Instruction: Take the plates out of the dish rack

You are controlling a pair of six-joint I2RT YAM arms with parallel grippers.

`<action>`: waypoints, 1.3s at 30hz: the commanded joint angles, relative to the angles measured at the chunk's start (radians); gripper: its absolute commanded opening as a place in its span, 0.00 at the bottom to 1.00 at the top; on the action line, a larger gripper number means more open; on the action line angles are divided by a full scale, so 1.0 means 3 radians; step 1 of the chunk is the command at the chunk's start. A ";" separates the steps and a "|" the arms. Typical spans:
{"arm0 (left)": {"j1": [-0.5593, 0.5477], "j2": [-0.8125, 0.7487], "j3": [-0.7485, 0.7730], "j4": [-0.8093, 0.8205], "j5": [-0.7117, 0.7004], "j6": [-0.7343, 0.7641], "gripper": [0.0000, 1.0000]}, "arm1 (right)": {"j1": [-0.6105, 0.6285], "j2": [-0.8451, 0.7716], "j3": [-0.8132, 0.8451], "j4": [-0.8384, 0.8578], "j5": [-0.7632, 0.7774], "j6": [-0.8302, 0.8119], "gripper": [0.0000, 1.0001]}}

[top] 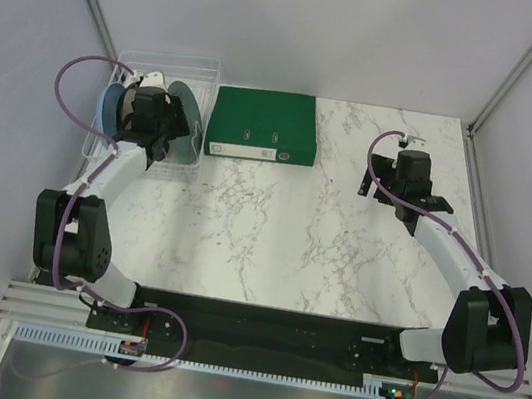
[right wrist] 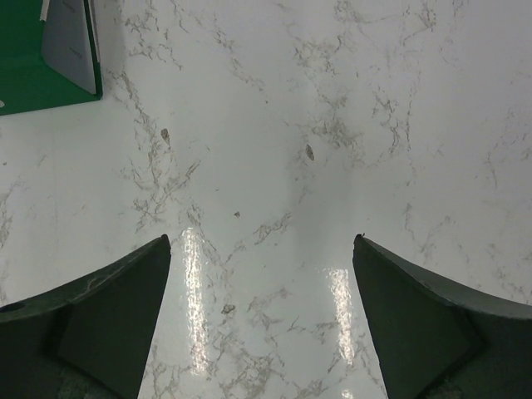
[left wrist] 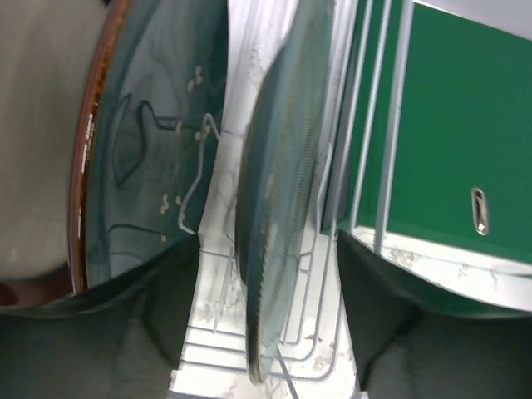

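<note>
The dish rack (top: 210,74) of thin white wire stands at the table's back left. A light blue plate (top: 109,106) and a dark grey-blue plate (top: 191,119) stand in it on edge. My left gripper (top: 156,124) reaches down into the rack. In the left wrist view it (left wrist: 266,283) is open, with its fingers (left wrist: 166,316) on either side of an edge-on grey-green plate (left wrist: 270,191), not touching it. Beside that stand a dark glossy plate (left wrist: 158,108) and a reddish-brown rim (left wrist: 87,166). My right gripper (top: 404,193) is open and empty above bare marble (right wrist: 262,241).
A green binder (top: 263,125) lies flat just right of the rack; it also shows past the rack wires (left wrist: 366,125) in the left wrist view (left wrist: 453,125), and its corner (right wrist: 41,58) shows in the right wrist view. White walls close the back and sides.
</note>
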 commanded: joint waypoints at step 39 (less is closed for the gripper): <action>-0.0643 -0.0800 0.1016 -0.0473 -0.0894 0.0547 0.02 | -0.0001 -0.0212 -0.0007 0.0566 -0.1401 0.0442 0.92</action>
